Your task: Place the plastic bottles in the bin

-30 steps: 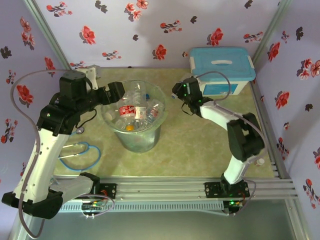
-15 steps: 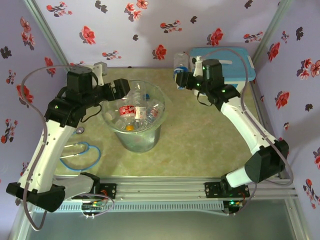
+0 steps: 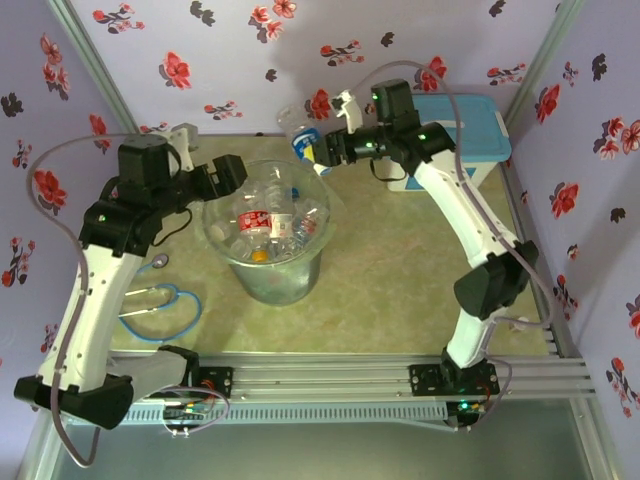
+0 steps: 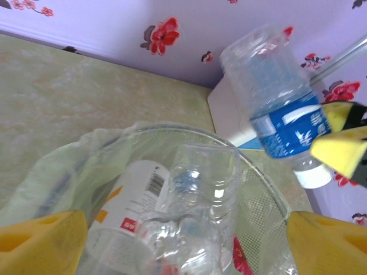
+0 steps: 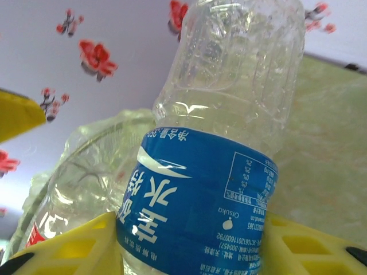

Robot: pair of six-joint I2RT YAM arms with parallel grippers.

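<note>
My right gripper (image 3: 325, 150) is shut on a clear bottle with a blue label (image 3: 300, 135), held in the air just beyond the far rim of the bin (image 3: 275, 285). The right wrist view shows the yellow fingers (image 5: 69, 249) pressing both sides of the blue label (image 5: 200, 200), with the bag-lined bin (image 5: 86, 154) behind. Several plastic bottles (image 3: 265, 225) lie inside the bin. My left gripper (image 3: 235, 175) hovers open over the bin's left rim. Its wide-apart fingers (image 4: 40, 243) frame a clear bottle (image 4: 206, 189) and a white-labelled one (image 4: 132, 200) below, and the blue-labelled bottle (image 4: 281, 109) hangs beyond.
A white box with a light-blue lid (image 3: 450, 130) stands at the back right corner, under the right arm. A blue-tubed stethoscope (image 3: 160, 300) lies on the table left of the bin. Floral walls close in the back and both sides.
The right arm has lifted the blue-labelled bottle from beside the white box and swung it left and up to the bin's far rim. The left gripper stayed over the bin.
</note>
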